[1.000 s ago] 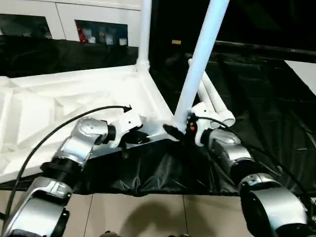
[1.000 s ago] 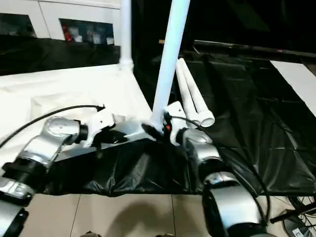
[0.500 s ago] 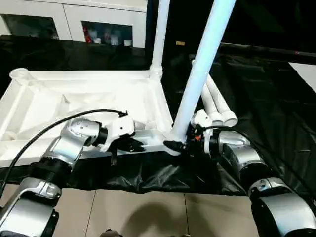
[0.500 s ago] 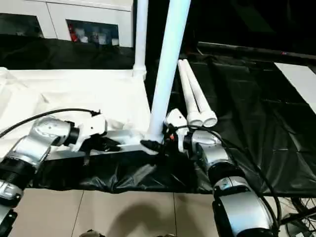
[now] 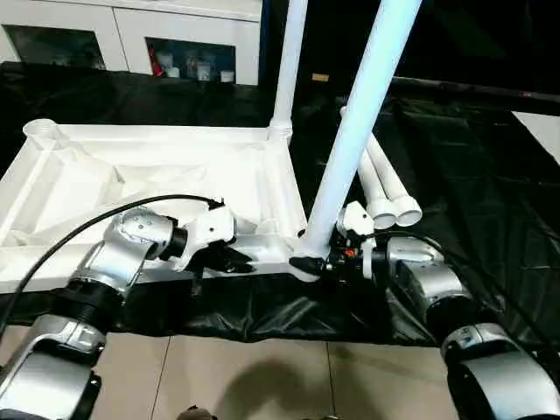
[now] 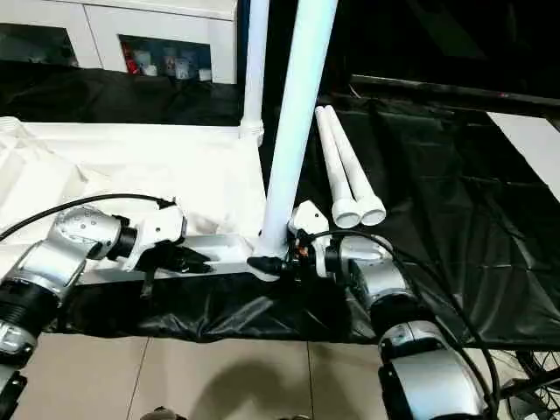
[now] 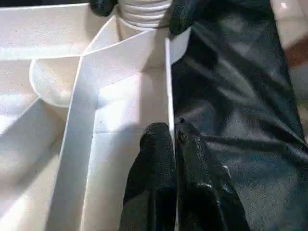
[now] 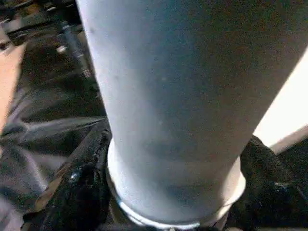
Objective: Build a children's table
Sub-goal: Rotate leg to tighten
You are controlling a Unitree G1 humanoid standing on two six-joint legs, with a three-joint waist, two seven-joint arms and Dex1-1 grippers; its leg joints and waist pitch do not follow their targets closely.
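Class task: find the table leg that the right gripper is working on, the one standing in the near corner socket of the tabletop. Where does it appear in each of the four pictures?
Left eye view: the near leg rises tilted from the near corner, centre-right.
Right eye view: the same leg stands nearly upright at centre.
Left wrist view: its base sits at the far end of the rim.
Right wrist view: its shaft looms close.
Shared landmark: tabletop.

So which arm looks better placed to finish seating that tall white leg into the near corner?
The right. Its gripper already straddles the base of the white tubular leg at the near corner socket. The left gripper is shut on the rim of the white plastic ribbed tabletop, steadying it.
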